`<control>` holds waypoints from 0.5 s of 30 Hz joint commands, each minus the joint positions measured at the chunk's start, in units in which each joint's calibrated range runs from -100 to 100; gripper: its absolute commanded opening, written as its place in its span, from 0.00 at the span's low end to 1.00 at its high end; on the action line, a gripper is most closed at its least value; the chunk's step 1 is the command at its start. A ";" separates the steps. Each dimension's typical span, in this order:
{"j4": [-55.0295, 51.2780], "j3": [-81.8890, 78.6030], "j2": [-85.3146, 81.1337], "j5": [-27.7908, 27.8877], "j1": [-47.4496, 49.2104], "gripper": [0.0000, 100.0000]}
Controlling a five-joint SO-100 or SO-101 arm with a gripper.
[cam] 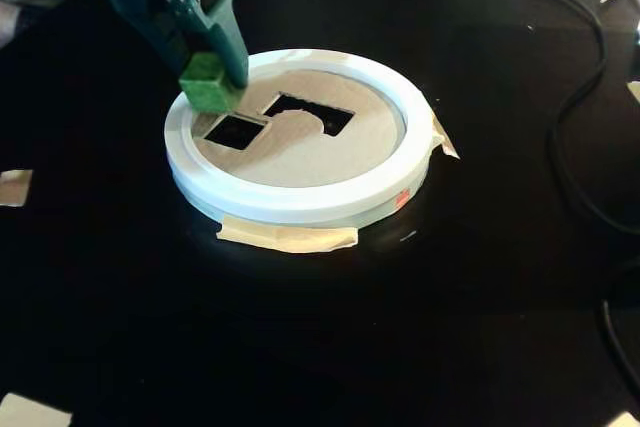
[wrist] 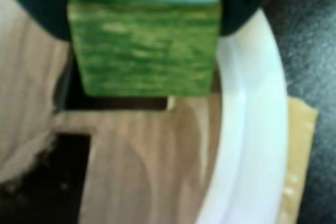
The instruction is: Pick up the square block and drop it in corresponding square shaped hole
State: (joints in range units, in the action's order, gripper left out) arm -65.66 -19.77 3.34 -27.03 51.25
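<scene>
One square block [cam: 207, 84], a small green wooden cube with streaked, worn paint, clamped between the two dark green fingers of the gripper [cam: 212, 87] and held just above the far-left part of the disc, partly over the white rim [cam: 300, 202] in the fixed view. Directly under the cube in the wrist view, the dark square shaped hole [wrist: 118, 102], mostly hidden by the block [wrist: 144, 45]. One flat tan cardboard disc [cam: 300, 152], round, with two dark cutouts: the small square one [cam: 235, 131] and one larger irregular one [cam: 310, 113] with a curved notch. Around the ring, pieces of beige tape [cam: 288, 237] on the black table [cam: 330, 337]. One black cable [cam: 575, 97] at right.
</scene>
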 commanded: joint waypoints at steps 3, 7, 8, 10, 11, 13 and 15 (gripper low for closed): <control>1.49 4.47 1.18 0.44 -1.94 0.30; 1.59 4.56 1.18 1.81 -3.18 0.30; 1.59 4.56 1.18 1.90 -3.93 0.30; 1.59 4.56 1.18 1.95 -5.06 0.30; 2.39 4.56 1.18 2.20 -5.43 0.30; 4.80 4.56 1.18 2.64 -5.31 0.30; 7.71 4.19 1.27 2.83 -4.81 0.30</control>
State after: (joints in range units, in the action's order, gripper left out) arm -63.34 -19.77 5.04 -24.98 46.85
